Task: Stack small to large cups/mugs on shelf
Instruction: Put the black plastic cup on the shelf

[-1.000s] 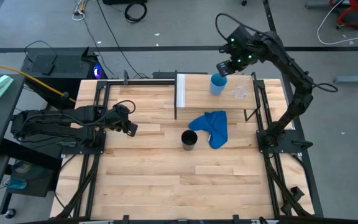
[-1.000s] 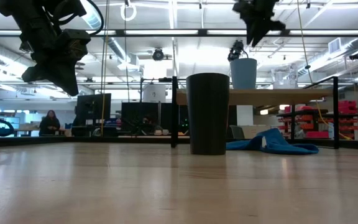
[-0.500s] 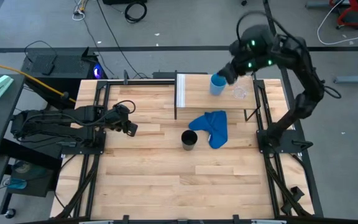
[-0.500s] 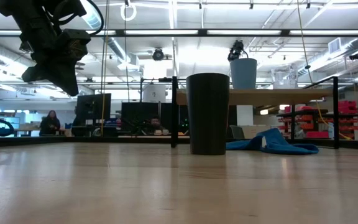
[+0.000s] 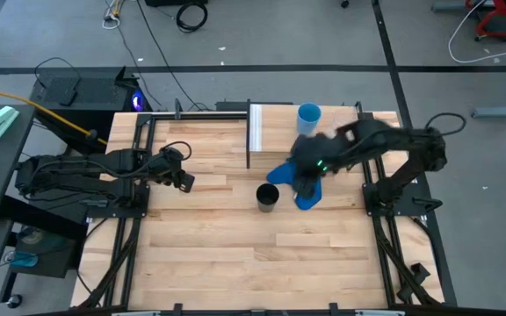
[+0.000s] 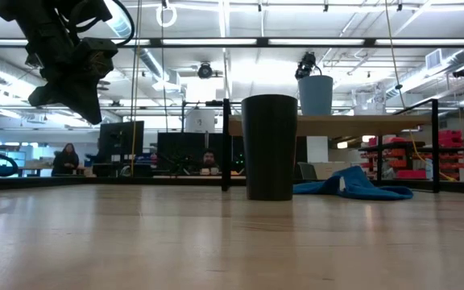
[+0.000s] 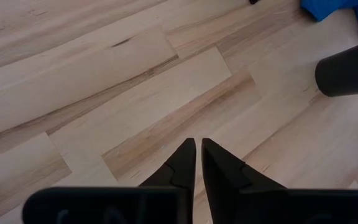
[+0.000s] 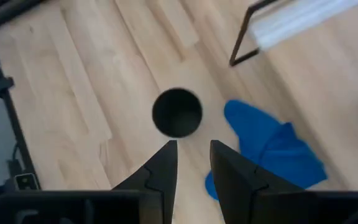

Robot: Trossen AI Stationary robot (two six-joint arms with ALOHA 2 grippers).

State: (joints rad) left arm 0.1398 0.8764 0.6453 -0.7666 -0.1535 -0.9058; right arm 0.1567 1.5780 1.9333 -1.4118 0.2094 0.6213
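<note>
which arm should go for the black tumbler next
Probably the right. The right gripper hangs over the blue cloth beside the black tumbler, fingers apart. The left gripper waits farther off, shut.

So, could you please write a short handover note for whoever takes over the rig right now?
Left gripper: jaws shut, empty, waiting over the left side of the table.
Right gripper: jaws open, empty, hovering above the black tumbler and the blue cloth.
Blue cup: upright on the shelf.
Clear glass: I cannot make it out, so check it.
Done: blue cup is on the shelf.
Left: tumbler stands on the table, not yet on the shelf; no stack seen.
</note>
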